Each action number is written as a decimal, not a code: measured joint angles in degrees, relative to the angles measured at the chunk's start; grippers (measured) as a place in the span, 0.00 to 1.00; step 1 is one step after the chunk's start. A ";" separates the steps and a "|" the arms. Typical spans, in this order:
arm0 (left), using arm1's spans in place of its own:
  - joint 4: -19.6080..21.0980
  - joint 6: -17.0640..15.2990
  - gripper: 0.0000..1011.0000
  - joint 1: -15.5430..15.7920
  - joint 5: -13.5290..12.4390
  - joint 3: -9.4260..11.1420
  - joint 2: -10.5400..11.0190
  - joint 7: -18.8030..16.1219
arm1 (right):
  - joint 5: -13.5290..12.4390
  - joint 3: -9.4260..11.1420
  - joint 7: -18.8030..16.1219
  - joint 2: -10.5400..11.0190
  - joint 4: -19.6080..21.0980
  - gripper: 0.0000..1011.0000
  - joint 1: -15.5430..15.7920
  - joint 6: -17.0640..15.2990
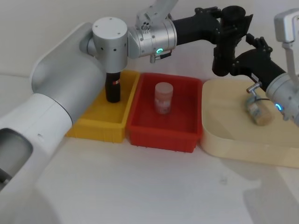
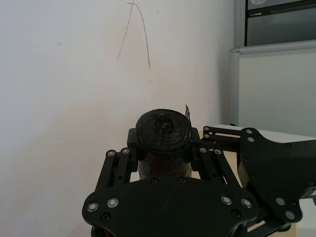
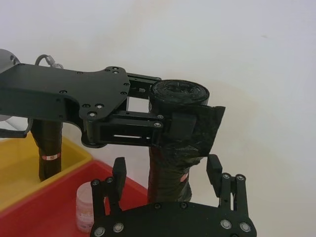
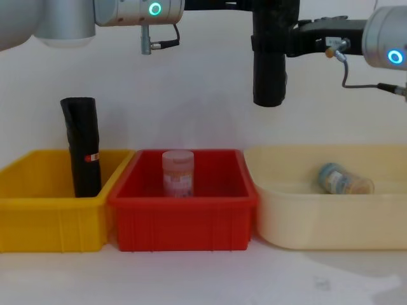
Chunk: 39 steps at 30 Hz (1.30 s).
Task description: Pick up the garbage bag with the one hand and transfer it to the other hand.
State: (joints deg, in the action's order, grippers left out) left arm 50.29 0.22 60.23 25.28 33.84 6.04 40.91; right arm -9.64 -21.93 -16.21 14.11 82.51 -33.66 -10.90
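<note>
The garbage bag (image 1: 218,56), a plain black roll, hangs upright in the air above the seam between the red bin and the beige tray. My left gripper (image 1: 229,28), on the green-ringed arm, is shut on its upper part; the left wrist view shows the roll's end (image 2: 163,131) clamped between the fingers. My right gripper (image 3: 166,168), on the blue-ringed arm, comes in from the right. It is open, with a finger (image 3: 118,173) on each side of the roll's lower part (image 3: 168,163) and a gap on both sides. The chest view shows the roll (image 4: 268,76) hanging free.
Another black roll with a red-and-white mark (image 1: 112,86) stands in the yellow bin (image 1: 100,126). A pale jar (image 1: 163,97) stands in the red bin (image 1: 161,135). A second jar (image 1: 259,112) lies in the beige tray (image 1: 233,144).
</note>
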 joint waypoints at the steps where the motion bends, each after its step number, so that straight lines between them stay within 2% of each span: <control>1: 0.00 0.00 0.54 0.00 0.00 0.00 -0.01 0.00 | 0.11 -0.06 0.06 -0.11 -0.24 0.99 -0.09 0.07; 20: 0.01 0.00 0.54 0.00 0.00 0.00 0.00 0.00 | 2.32 -0.59 1.26 -3.71 -7.65 0.99 -3.57 2.85; 37: 0.01 0.00 0.54 0.00 0.00 0.00 0.00 0.00 | 2.51 -0.12 1.24 -6.52 -13.44 0.99 -6.15 5.13; 39: 0.01 0.00 0.54 -0.01 0.00 0.00 0.00 0.00 | 2.52 -0.06 1.21 -6.79 -13.98 0.95 -6.41 5.38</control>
State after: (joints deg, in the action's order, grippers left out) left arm 50.29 0.22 60.23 25.27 33.84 6.04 40.91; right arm -7.12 -21.99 -15.00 7.32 68.54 -40.07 -5.51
